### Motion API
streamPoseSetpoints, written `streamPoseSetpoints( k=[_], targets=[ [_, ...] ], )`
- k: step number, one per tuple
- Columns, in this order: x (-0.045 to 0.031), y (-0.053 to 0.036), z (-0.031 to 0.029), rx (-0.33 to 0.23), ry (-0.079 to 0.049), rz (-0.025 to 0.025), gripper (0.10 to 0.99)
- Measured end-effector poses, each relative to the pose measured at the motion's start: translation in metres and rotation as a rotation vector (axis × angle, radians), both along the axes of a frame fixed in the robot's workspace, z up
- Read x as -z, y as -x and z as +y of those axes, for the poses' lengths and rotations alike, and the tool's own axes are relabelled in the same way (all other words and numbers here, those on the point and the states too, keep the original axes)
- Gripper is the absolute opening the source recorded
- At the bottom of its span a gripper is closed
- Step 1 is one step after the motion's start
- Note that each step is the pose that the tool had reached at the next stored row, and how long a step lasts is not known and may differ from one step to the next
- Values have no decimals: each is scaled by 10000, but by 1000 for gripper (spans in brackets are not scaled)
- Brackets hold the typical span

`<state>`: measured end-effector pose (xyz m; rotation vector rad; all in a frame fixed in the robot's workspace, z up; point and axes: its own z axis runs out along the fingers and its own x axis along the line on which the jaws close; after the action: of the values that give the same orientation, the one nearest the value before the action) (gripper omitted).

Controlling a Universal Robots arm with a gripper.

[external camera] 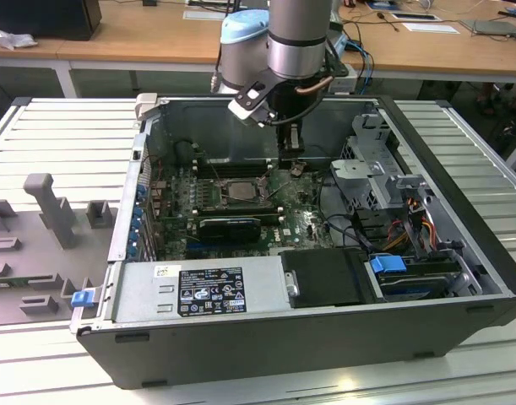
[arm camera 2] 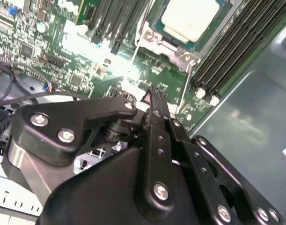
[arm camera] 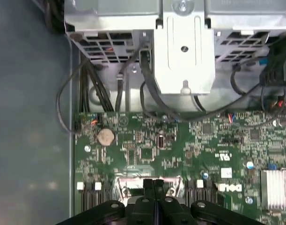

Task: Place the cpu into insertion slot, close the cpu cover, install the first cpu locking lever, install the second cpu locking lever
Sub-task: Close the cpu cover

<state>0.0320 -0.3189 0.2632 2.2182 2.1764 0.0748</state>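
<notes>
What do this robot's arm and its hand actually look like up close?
The arm is a thick silvery-grey tube with a pale blue cap on one joint and a coppery cable looping at the wrist. The hand is matt black, built of flat linked bars fastened with shiny silver screws.

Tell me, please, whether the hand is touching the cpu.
Apart. The second wrist view shows a stretch of green board between the hand and the cpu.
</notes>
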Motion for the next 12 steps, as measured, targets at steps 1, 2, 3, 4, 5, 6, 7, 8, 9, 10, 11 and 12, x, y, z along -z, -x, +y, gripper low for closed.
streamPoseSetpoints(
  k=[1, 2, 3, 4, 5, 6, 7, 8, 9, 10, 11, 12],
  targets=[
    [1, -19, 0, 0, -1, -1, 106],
    [1, -44, 0, -1, 0, -1, 106],
    [2, -64, 0, -3, -1, -1, 106],
    [2, -96, 0, -1, 0, 0, 106],
    [4, -120, 0, -1, -1, -1, 106],
    [5, -140, 0, -1, 0, -1, 106],
    [7, -169, 0, -2, -1, -1, 106],
    [9, -183, 0, -1, 0, 0, 106],
    [12, -198, 0, -1, 1, 0, 106],
    [16, -211, 0, -1, 0, 0, 106],
    [25, -226, 0, -2, 0, 0, 106],
    [36, -236, 0, -3, 0, 0, 106]
  ],
)
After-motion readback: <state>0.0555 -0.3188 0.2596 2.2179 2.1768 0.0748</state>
